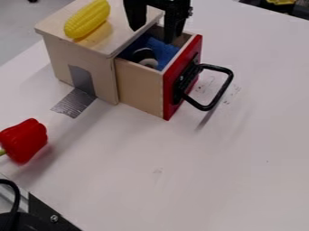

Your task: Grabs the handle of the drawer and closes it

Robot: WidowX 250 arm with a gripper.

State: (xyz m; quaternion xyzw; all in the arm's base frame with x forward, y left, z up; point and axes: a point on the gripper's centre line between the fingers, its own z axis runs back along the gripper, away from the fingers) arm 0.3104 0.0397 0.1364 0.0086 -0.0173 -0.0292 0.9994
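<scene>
Tool (154,34) partly beyond top edge

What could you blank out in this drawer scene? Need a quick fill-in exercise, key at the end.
The gripper is ____, not shut.
The drawer stands pulled out, its front painted ____.
Its handle is coloured ____.
The yellow corn lies on ____ of the wooden box.

Missing words: open, red, black, top.
</scene>
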